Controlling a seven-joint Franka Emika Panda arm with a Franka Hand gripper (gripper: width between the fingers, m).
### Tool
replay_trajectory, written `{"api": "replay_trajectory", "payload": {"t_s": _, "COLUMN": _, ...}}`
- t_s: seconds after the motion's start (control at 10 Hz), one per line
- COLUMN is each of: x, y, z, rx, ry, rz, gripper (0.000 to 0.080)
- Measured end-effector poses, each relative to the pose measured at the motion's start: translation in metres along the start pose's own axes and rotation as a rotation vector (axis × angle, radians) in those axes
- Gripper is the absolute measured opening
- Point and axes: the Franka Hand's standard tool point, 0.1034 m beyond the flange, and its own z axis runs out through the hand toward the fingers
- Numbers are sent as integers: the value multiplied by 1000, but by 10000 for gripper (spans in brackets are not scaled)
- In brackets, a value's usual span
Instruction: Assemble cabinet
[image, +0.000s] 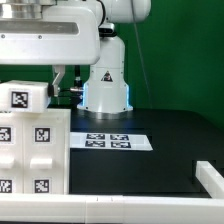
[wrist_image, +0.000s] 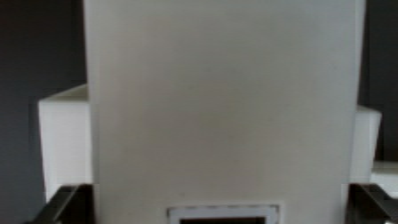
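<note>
The white cabinet body, with several black-and-white tags on its front, stands at the exterior view's left. A smaller tagged white piece sits on top of it. My gripper hangs just behind the body's top edge. In the wrist view a tall white cabinet panel with a tag at its near end fills the space between my dark fingers. My gripper is closed against the panel's two sides. A wider white box part shows behind the panel.
The marker board lies flat on the black table in front of the arm's base. Another white piece stands at the exterior view's lower right. A white rail runs along the front edge.
</note>
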Motion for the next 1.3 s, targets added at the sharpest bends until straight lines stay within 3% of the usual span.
{"api": "replay_trajectory", "payload": {"t_s": 0.8, "x": 2, "y": -4, "z": 0, "rx": 11, "ry": 4, "rz": 567, "gripper": 553}}
{"api": "replay_trajectory", "payload": {"t_s": 1.1, "x": 2, "y": -1, "z": 1, "rx": 114, "ry": 10, "rz": 907, "gripper": 553}}
{"api": "replay_trajectory", "payload": {"t_s": 1.3, "x": 2, "y": -2, "z": 2, "rx": 143, "ry": 2, "rz": 1129, "gripper": 553}}
